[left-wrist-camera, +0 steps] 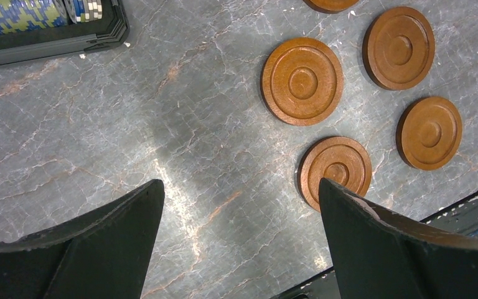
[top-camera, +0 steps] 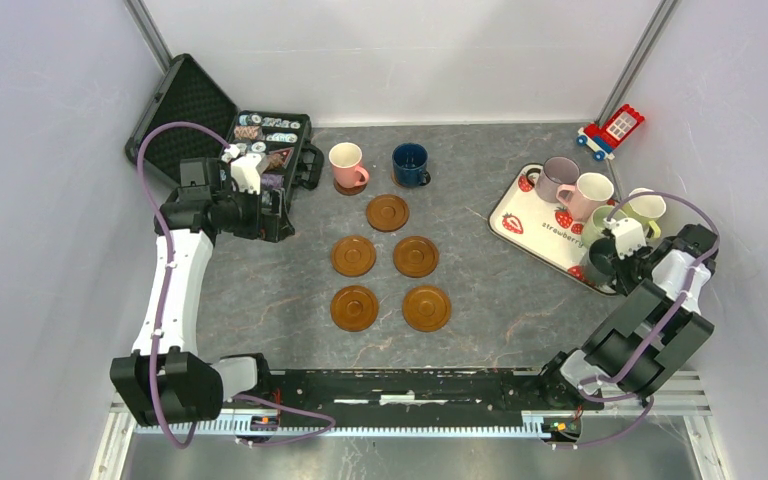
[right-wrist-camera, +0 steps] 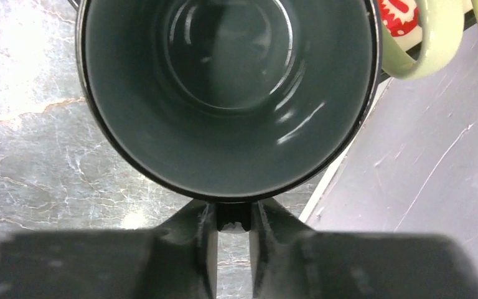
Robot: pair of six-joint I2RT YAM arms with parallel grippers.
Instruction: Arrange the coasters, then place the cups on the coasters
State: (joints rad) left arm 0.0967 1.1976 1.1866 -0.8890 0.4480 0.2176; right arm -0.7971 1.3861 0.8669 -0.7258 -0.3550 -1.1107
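Several brown coasters (top-camera: 388, 212) lie in the middle of the table, and the left wrist view shows them too (left-wrist-camera: 302, 81). A pink cup (top-camera: 346, 165) stands at the back on another coaster, with a navy cup (top-camera: 410, 165) beside it. My right gripper (right-wrist-camera: 233, 215) is shut on the handle of the dark grey-green cup (right-wrist-camera: 227, 93) at the tray's near end (top-camera: 600, 258). A light green cup's handle (right-wrist-camera: 423, 50) is close beside it. My left gripper (left-wrist-camera: 239, 184) hangs open over bare table, left of the coasters, holding nothing.
The white strawberry tray (top-camera: 508, 215) holds mauve-grey (top-camera: 557, 178), pale pink (top-camera: 590, 193) and cream-yellow (top-camera: 645, 207) cups. An open black case (top-camera: 260, 140) of chips sits at the back left by the left arm. A toy block vehicle (top-camera: 612, 130) is at the back right.
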